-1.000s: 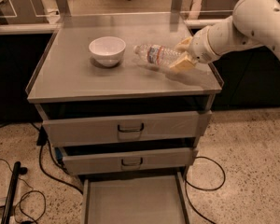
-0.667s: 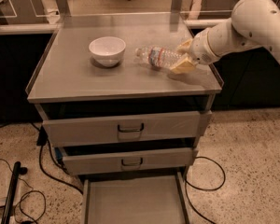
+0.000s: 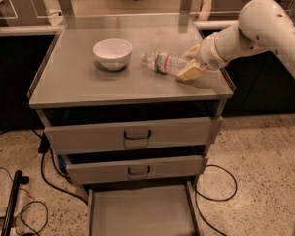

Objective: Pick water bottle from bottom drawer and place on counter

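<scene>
The water bottle (image 3: pixel 163 62) is a clear crinkled bottle with a white cap and a reddish label band. It lies tilted, cap to the left, low over the counter (image 3: pixel 88 85), right of its middle. I cannot tell whether it touches the surface. My gripper (image 3: pixel 187 62) comes in from the right on a white arm and is shut on the bottle's base, with one tan finger above it and one below. The bottom drawer (image 3: pixel 140 213) is pulled open at the foot of the cabinet and shows only its bare grey floor.
A white bowl (image 3: pixel 112 53) stands on the counter left of the bottle. The two upper drawers (image 3: pixel 132 135) with dark handles are nearly shut. Black cables (image 3: pixel 49 181) lie on the speckled floor to the left and right of the cabinet.
The bottle and my gripper have sunk slightly toward the counter. The bowl and the drawers have not moved.
</scene>
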You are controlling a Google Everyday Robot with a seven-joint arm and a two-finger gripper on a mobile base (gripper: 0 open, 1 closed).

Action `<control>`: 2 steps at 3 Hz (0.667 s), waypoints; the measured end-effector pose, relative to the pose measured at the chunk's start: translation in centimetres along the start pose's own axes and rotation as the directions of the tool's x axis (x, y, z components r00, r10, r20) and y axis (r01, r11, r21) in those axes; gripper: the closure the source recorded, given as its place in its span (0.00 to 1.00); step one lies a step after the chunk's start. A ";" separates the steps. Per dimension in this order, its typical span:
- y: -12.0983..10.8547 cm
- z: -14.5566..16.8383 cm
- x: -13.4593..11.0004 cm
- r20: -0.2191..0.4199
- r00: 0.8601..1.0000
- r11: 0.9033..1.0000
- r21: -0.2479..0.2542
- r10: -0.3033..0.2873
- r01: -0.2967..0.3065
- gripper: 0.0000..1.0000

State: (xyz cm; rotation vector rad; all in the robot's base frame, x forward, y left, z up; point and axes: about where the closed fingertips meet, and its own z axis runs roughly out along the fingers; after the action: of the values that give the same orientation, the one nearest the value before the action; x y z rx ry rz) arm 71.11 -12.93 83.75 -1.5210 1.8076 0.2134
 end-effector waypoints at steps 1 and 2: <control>0.0 0.0 0.0 0.000 1.000 1.000 -0.001 0.000 0.000 0.74; 0.0 0.0 0.0 0.000 1.000 1.000 -0.001 0.000 0.000 0.51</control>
State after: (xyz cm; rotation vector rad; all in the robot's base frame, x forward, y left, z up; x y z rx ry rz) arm 71.12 -12.92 83.73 -1.5213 1.8079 0.2139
